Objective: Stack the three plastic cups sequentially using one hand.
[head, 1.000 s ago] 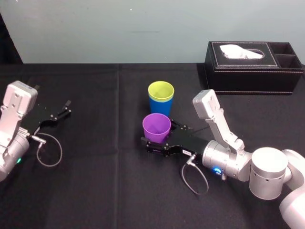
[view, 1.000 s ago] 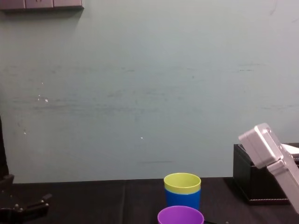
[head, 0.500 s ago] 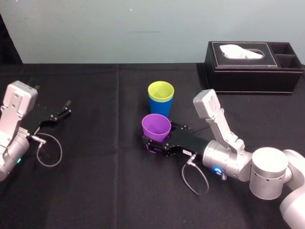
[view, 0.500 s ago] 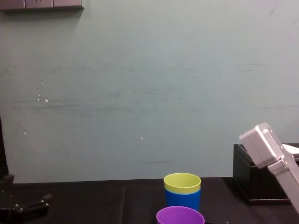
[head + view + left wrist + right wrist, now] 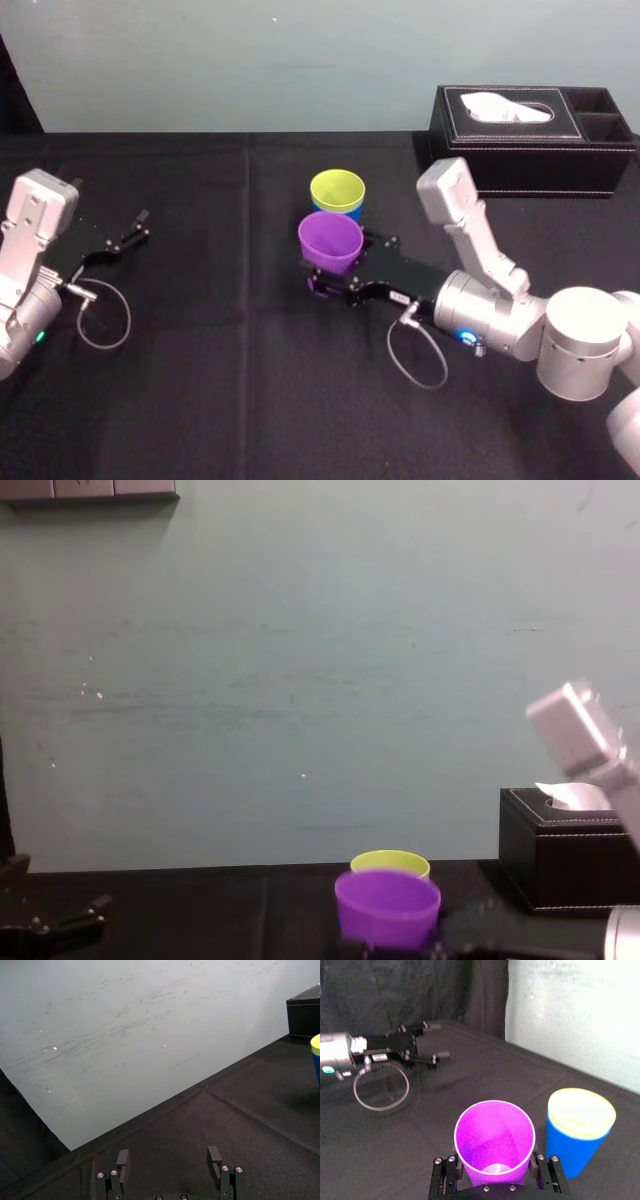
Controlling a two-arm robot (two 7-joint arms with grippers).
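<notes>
I'm on the last stacking step. My right gripper point(image 5: 345, 266) is clamped on the lower wall of the purple cup point(image 5: 330, 243), one finger on each side. From the chest view the cup looks clear of the worktop point(image 5: 200, 380) and roughly upright. The yellow-green cup point(image 5: 337, 190) already sits nested in the blue cup point(image 5: 575, 1152), just beyond at 12 o'clock from the purple one. Next I need to raise the purple cup's base above the yellow-green rim, carry it toward 12 o'clock until centred, then lower it. The right arm comes in low from 4 o'clock with the wrist level. The left gripper point(image 5: 143, 225) rests parked at 9 o'clock, fingers apart.
</notes>
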